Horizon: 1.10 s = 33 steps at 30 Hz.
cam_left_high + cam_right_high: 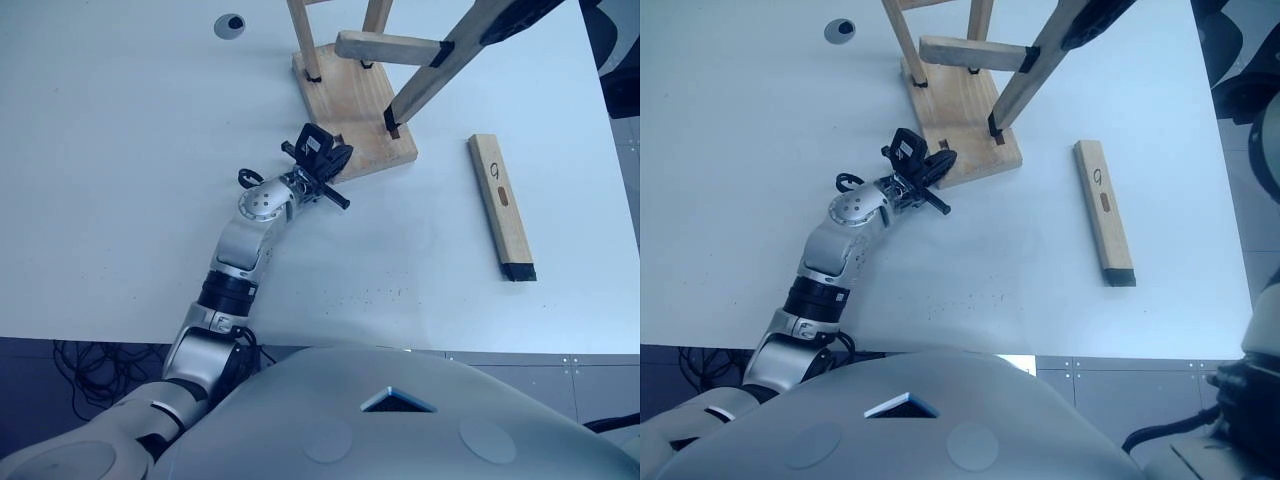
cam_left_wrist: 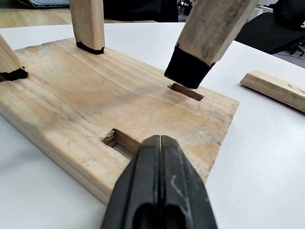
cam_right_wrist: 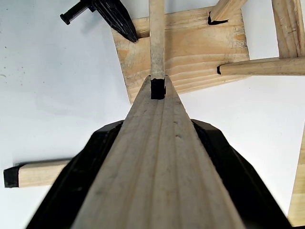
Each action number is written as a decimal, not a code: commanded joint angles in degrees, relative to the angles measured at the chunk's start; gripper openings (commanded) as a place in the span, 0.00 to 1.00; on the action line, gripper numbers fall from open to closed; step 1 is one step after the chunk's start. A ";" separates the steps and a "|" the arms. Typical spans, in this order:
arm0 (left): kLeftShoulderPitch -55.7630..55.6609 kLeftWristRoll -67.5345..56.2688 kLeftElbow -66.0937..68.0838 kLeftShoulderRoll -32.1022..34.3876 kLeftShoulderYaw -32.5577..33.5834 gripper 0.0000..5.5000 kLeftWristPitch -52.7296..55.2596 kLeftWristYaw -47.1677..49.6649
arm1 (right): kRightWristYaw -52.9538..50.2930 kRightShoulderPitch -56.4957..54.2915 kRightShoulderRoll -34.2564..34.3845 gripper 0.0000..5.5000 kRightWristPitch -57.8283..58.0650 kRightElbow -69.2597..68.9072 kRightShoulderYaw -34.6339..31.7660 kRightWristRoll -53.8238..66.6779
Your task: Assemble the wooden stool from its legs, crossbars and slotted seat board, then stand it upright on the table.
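Clamping the leg (image 1: 435, 75) slantwise in the right gripper (image 3: 155, 143), poised its black tip (image 2: 188, 67) just above a slot (image 2: 187, 91) in the seat board (image 1: 345, 95); held the left gripper (image 2: 160, 143), pinched empty, at the board's near edge.

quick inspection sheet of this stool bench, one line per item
surface: white table, round port at far left, dark specks near the front edge
job's things: seat board lying flat; two legs standing in it; tilted leg with a crossbar sticking out, black tip at a slot, not seated; spare leg flat on the right
clutter: nothing seen
grippers: left gripper shut, tip at the board's near edge by an empty slot; right gripper shut on the tilted leg
cables: tangle under the table's front left
surroundings: black chair off the right side
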 commanded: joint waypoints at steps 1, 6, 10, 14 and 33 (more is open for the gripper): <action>5.10 2.16 3.76 1.50 -2.02 0.00 6.80 0.13 | 0.16 -0.18 -0.02 0.37 -1.10 0.30 0.96 -0.61; 5.20 1.87 3.14 0.80 -1.94 0.00 7.26 0.80 | 0.16 0.12 0.10 0.37 -0.80 -0.27 1.84 0.32; 5.67 1.76 3.21 0.57 -1.96 0.00 7.03 1.06 | 0.16 -0.32 0.26 0.37 0.09 -1.27 1.93 1.72; 5.89 1.67 3.12 0.38 -2.02 0.00 7.10 1.28 | 0.16 -0.96 0.57 0.37 -0.03 -0.49 1.09 1.49; 5.21 1.73 7.97 -0.93 -1.21 0.00 3.80 0.96 | 0.16 2.46 0.26 0.37 -4.24 -1.52 1.18 -1.19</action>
